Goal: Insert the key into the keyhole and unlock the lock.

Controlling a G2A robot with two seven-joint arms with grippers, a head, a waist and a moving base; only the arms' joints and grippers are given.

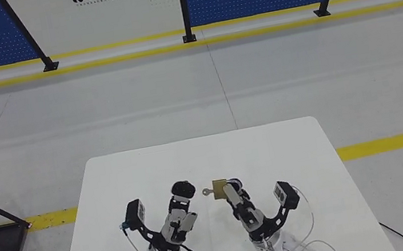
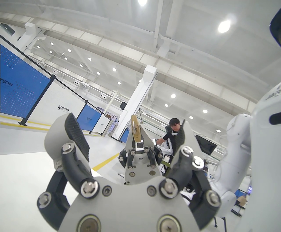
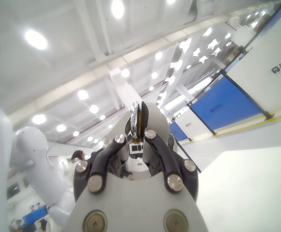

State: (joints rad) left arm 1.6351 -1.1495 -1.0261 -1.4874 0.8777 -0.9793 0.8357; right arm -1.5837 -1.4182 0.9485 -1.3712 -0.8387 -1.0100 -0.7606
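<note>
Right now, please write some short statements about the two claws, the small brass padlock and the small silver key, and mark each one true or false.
1. The right claw is shut on the small brass padlock. True.
2. The left claw grips the small silver metal key. False: the left claw is open and holds nothing.
3. The padlock lies flat on the white rectangular table. False: the right claw holds it up off the table.
4. In the top view, the key juts out of the padlock on the side that faces the left claw. True.
</note>
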